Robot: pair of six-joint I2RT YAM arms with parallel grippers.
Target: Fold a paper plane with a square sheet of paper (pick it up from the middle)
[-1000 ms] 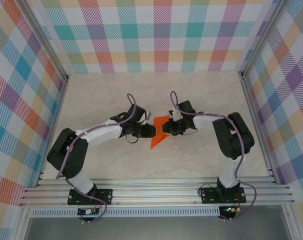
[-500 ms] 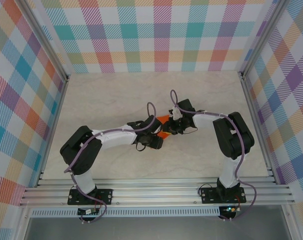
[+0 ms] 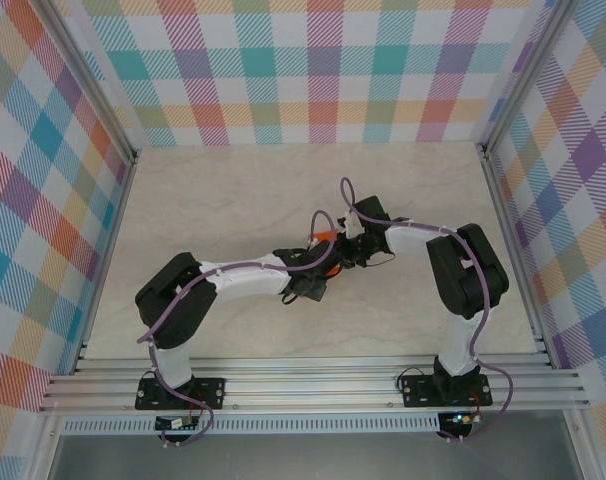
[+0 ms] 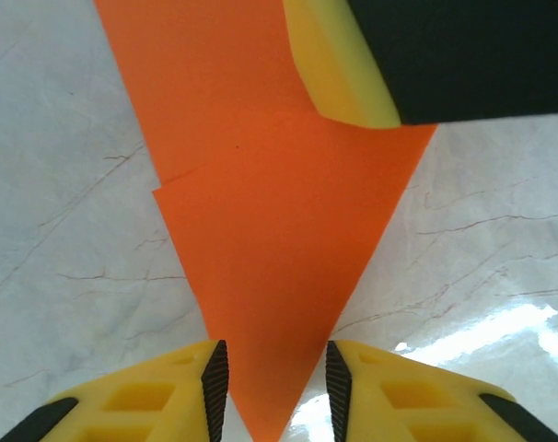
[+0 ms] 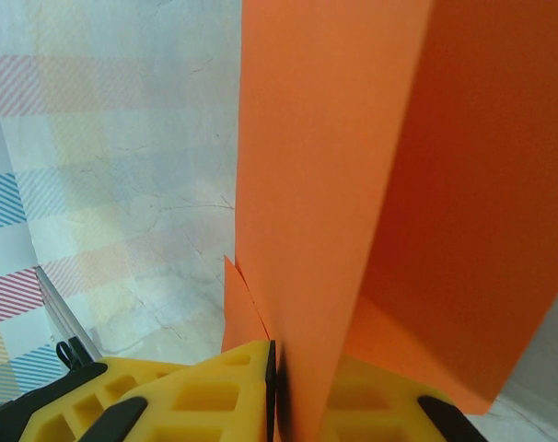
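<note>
Between parted left jaws, paper (image 4: 279, 276) tip lying flat on bench (image 4: 67, 230); right jaws pinching far fold. Left needing centring before closing, avoiding crooked crease.

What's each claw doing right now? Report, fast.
Left claw: open, jaws on either side of the orange paper tip, not pinching it.
Right claw: closed, holding the orange paper.
</note>
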